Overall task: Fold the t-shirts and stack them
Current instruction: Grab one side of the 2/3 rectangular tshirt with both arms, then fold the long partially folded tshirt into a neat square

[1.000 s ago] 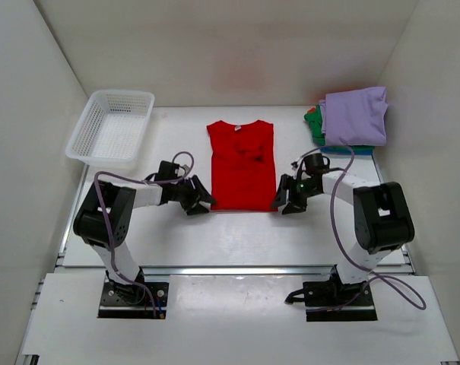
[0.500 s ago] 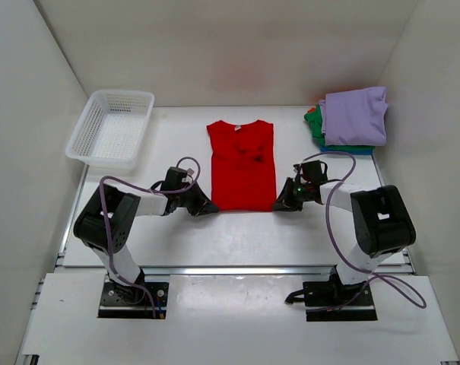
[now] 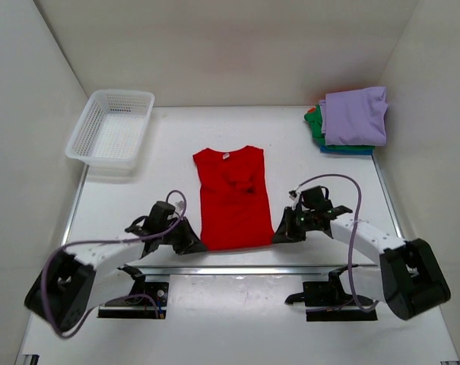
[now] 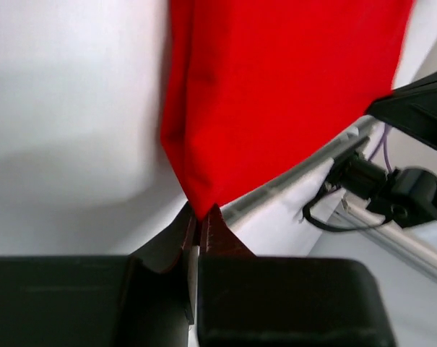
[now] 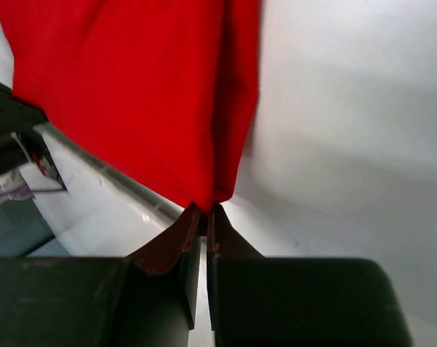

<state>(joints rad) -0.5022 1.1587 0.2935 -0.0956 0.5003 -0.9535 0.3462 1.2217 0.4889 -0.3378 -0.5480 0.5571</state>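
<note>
"Starting nearest you: your left end effector (image 3: 198, 245) has its fingers pressed together on the near left hem corner of the red t-shirt (image 3: 233, 205). Your wrist view shows only a sliver of cloth between the tips."

"Same on your other side. Your right end effector (image 3: 278, 236) is closed tight on the near right hem corner, and the cloth looks doubled along that edge."

"Where does your shirt sit?"

"Mid-counter (image 3: 161, 175), flat, with its hem just beside the metal rail (image 3: 237, 270) at your near edge. Its long axis runs from you toward the far wall, the collar pointing away and leaning slightly to your left. The sleeves look tucked in, so you see a narrow oblong."

"And farther out?"

"At your far right corner, well apart from the red one, a folded lavender t-shirt (image 3: 355, 114) tops a stack, with a green t-shirt (image 3: 314, 122) and a teal t-shirt (image 3: 344, 150) showing beneath it. At your far left stands the white mesh basket (image 3: 112, 127)."
</note>
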